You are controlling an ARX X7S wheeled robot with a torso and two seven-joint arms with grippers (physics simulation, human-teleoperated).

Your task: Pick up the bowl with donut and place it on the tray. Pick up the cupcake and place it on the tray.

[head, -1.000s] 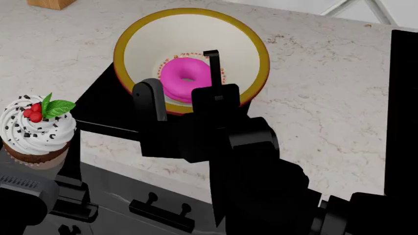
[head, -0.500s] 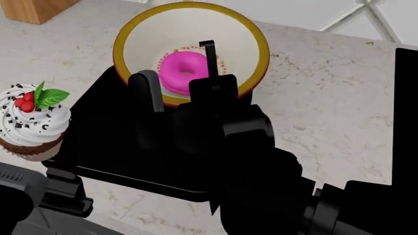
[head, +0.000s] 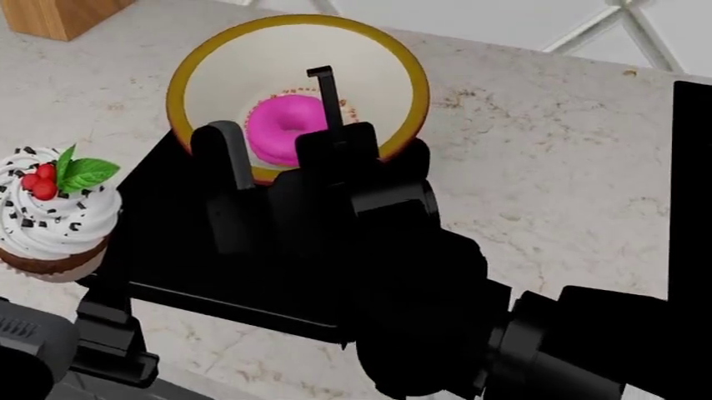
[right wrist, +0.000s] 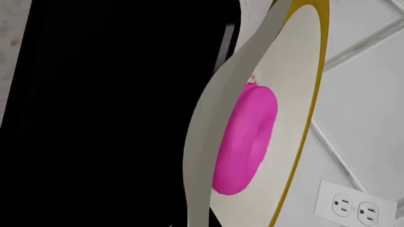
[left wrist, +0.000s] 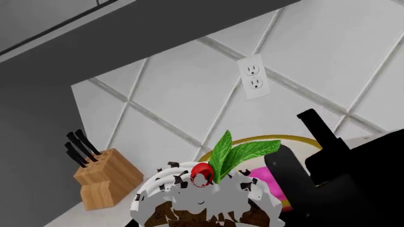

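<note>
A: Quick diff: since the earlier head frames the bowl has shifted left in view along with the right gripper. The donut rode along inside. The cupcake barely moved.

B: Is the right gripper holding the bowl?

A: Looks like it. One finger hooks inside over the near rim by the donut, the other sits outside it, so the jaws are pinched on the rim. The right wrist view shows the bowl's inner wall and the donut close up.

B: Where's the bowl relative to the tray?

A: At the tray's far edge, overlapping it from behind. I can't tell whether it's resting or lifted. The tray lies toward the robot from the bowl, with its long side running across the view. My judgement: the next move is a pull toward the robot, then lower.

B: And the left gripper?

A: Visible at the lower left of the head view, holding the cupcake. Its wrist camera sits just by the cupcake, with a knife block and outlet behind. The left arm is nearer the cupcake.
</note>
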